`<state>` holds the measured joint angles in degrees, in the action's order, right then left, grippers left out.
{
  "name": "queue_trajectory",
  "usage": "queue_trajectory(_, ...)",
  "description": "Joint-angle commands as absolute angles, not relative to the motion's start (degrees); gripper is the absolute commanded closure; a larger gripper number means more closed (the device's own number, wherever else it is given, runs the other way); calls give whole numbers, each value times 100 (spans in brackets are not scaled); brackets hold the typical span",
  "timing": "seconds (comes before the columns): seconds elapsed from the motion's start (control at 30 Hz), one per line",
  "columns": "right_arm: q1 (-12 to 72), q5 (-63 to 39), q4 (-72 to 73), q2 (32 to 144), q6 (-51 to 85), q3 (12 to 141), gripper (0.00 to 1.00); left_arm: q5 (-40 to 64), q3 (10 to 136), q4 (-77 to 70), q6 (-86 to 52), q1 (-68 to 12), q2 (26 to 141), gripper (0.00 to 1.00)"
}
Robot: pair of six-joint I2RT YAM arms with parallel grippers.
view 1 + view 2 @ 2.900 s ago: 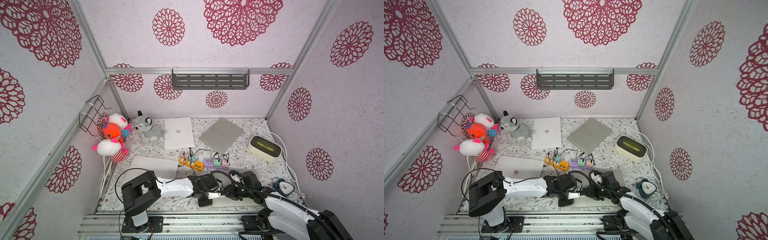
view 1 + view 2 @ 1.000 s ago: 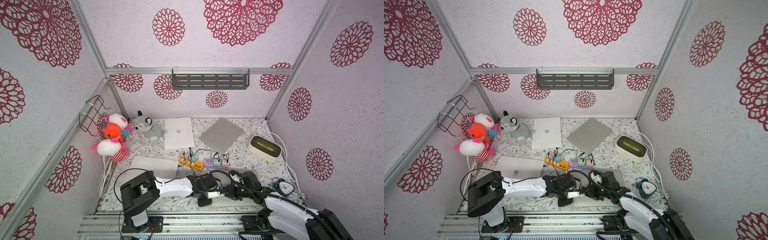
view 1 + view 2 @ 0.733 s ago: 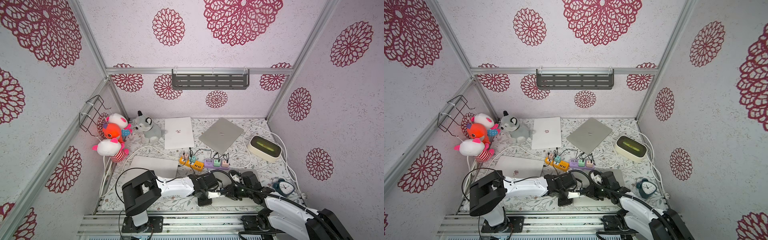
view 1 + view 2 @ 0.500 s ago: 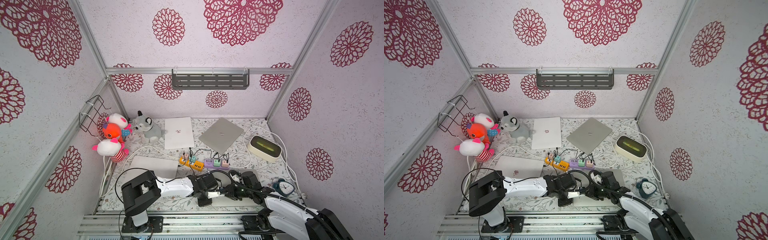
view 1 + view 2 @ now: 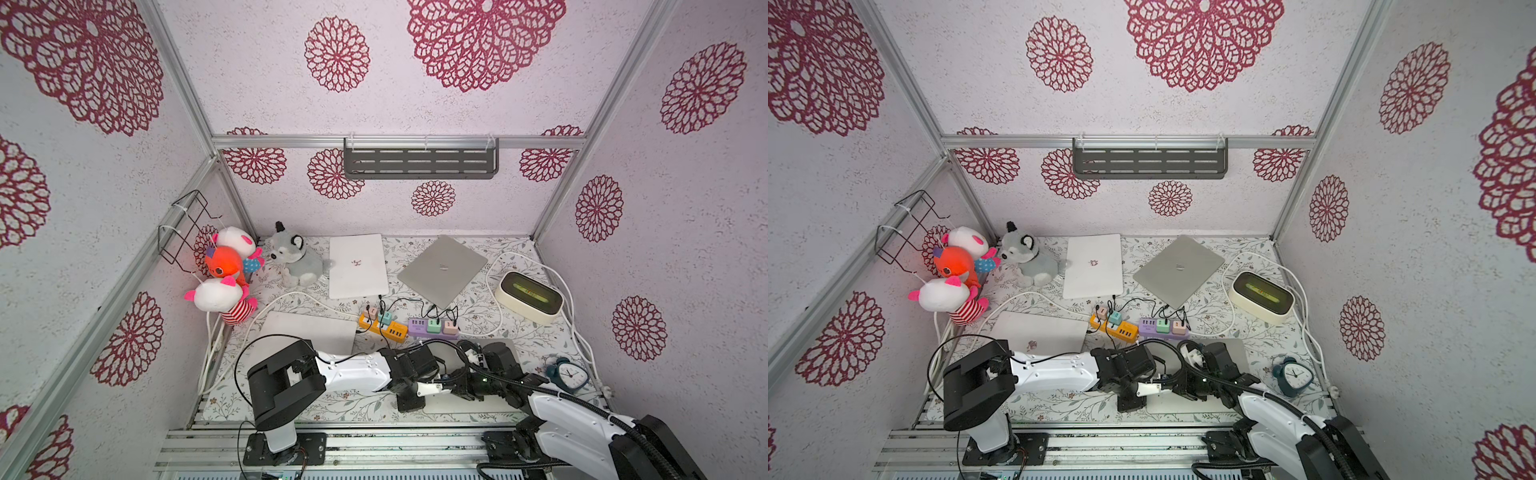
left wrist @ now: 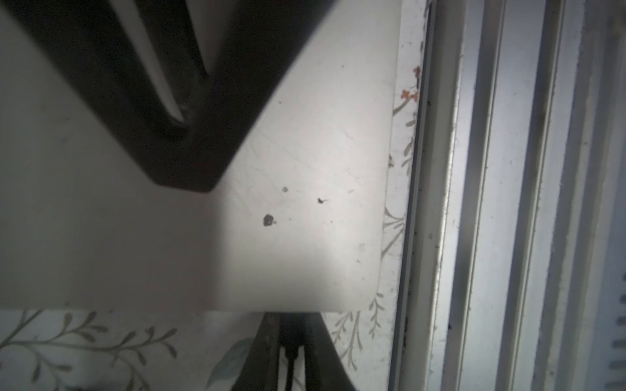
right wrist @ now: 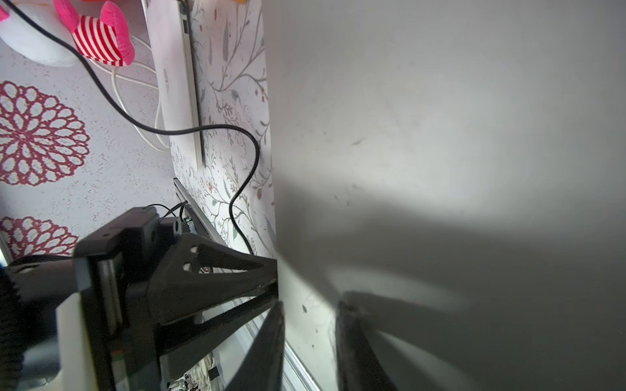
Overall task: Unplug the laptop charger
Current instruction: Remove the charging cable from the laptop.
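Low, both outstretched: left gripper [image 5: 410, 402] closed on charger plug [image 6: 291, 342] at laptop [image 5: 469, 405] edge, right gripper [image 7: 310, 306] part-open, tips atop it.

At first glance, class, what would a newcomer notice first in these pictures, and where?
Big red flower patterns cover every wall. Bright plush toys, one vivid orange, huddle in the far left corner, and an orange power strip lies beside a purple power strip mid-table. At the front, the left arm and right arm meet over the nearest grey laptop.
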<state>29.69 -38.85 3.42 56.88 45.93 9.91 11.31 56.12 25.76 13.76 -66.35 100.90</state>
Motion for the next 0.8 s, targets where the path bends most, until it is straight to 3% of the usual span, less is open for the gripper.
queue_trajectory(0.0, 2993, -3657, -81, 5739, 4419, 879, 71, 1177, 5552, 2720, 1671, -6603, 10040, 85)
queue_trajectory(0.43, 2982, -3646, -149, 5760, 4403, 931, 71, 993, 5419, 2873, 1356, -6574, 9802, 91)
queue_trajectory(0.77, 2982, -3589, -325, 5652, 4373, 1061, 70, 842, 5483, 2695, 1219, -6535, 9599, 63)
